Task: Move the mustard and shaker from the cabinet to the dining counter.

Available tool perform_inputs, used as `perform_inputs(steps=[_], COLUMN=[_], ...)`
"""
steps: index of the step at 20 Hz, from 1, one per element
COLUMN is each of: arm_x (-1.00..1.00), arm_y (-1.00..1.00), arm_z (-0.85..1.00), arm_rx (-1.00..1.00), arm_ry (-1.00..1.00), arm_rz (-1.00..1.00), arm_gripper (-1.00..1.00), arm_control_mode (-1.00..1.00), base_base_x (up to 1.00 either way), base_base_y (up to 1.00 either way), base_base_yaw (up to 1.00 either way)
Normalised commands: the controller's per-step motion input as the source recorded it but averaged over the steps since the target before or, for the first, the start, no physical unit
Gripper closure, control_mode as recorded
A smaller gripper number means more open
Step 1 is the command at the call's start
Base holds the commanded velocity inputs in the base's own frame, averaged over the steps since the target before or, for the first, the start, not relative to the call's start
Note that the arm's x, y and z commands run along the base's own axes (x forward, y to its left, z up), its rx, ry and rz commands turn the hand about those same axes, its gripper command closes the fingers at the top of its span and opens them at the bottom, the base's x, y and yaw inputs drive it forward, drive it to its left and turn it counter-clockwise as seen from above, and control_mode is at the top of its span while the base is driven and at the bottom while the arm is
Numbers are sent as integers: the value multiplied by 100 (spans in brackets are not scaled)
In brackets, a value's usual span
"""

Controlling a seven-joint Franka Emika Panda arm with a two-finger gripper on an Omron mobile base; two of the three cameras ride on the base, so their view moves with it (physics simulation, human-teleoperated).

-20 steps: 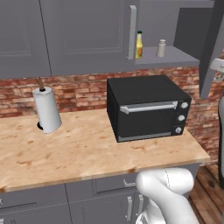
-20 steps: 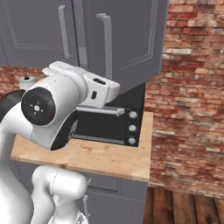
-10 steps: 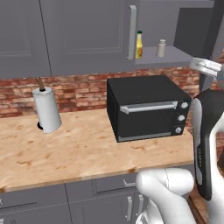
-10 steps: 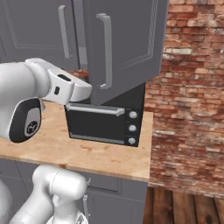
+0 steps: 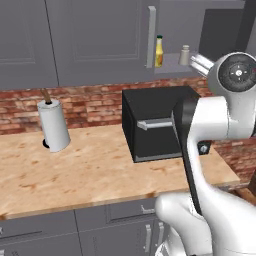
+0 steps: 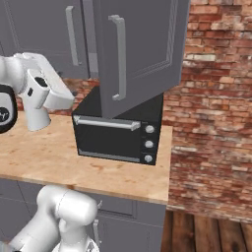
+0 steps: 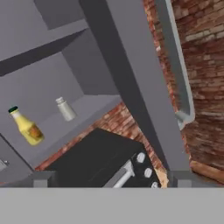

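Cabinet (image 6: 142, 49) door open. Mustard (image 5: 159, 51) and shaker (image 5: 185, 55) both stand on its lower shelf above the black oven (image 5: 155, 125), shaker right of mustard, apart. Arm has swung up in front of the oven since a second ago. Gripper (image 7: 109, 181) jaws spread wide, holding nothing, well short of the shelf.

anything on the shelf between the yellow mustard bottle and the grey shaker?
Nothing: bare grey shelf between the slim yellow mustard bottle and the small grey shaker in the open grey wall cabinet, seen in the left base view and hand view.
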Motion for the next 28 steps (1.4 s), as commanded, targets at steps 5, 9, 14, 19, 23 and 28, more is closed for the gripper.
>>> perform_inputs(steps=[5, 9, 14, 19, 23, 28], arm_x=[48, 47, 45, 40, 14, 14], arm_y=[11, -3, -17, -23, -36, -32], arm_z=[-7, -21, -30, -16, -1, -2], arm_rx=[30, 9, 4, 4, 5, 0], arm_ry=[-8, -9, -16, -23, -25, -17], arm_rz=[-28, -30, -37, -30, -25, -34], arm_gripper=[-100, -100, -100, -100, -100, -100], arm_control_mode=[-100, -100, -100, -100, -100, -100], base_base_x=[0, 0, 0, 0, 0, 0], base_base_y=[0, 0, 0, 0, 0, 0], base_base_yaw=[0, 0, 0, 0, 0, 0])
